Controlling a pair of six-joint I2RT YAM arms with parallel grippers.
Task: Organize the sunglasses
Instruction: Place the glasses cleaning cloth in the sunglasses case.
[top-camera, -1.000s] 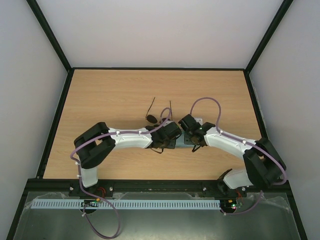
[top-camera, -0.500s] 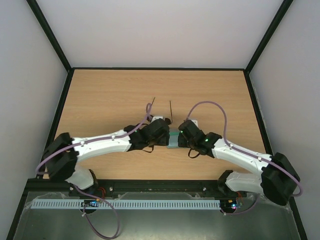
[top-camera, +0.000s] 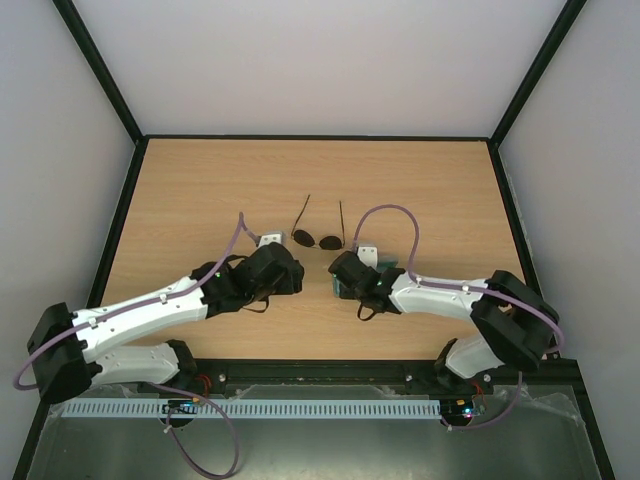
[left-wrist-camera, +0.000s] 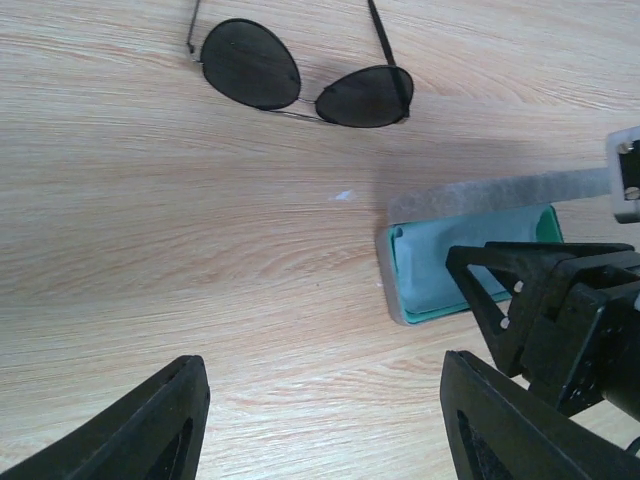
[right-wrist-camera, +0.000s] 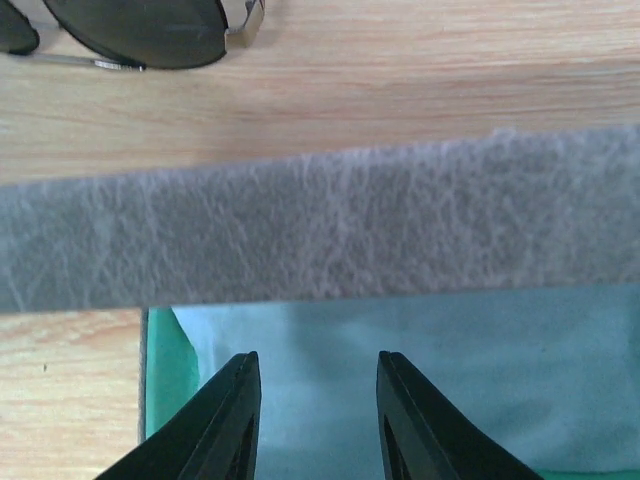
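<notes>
The sunglasses (top-camera: 318, 238) lie flat on the wooden table, lenses toward me, temple arms open and pointing away. They also show in the left wrist view (left-wrist-camera: 300, 85), and one lens in the right wrist view (right-wrist-camera: 150, 30). My left gripper (top-camera: 283, 272) is wide open and empty (left-wrist-camera: 325, 425), low over bare wood to the near left of the sunglasses. My right gripper (top-camera: 341, 273) hangs over the open grey case (left-wrist-camera: 395, 285), its fingers slightly apart (right-wrist-camera: 318, 420) just above the light blue cloth (right-wrist-camera: 450, 370) inside. The case lid (right-wrist-camera: 320, 220) stands up between the gripper and the sunglasses.
The case has a green lining (right-wrist-camera: 165, 385). Black frame rails edge the table on the left (top-camera: 110, 250), the right (top-camera: 515, 230) and at the back. Both arm bases sit at the near edge.
My left arm has pulled back to the left and toward me, uncovering the sunglasses. My right gripper has shifted left over the case. The sunglasses have not moved.
</notes>
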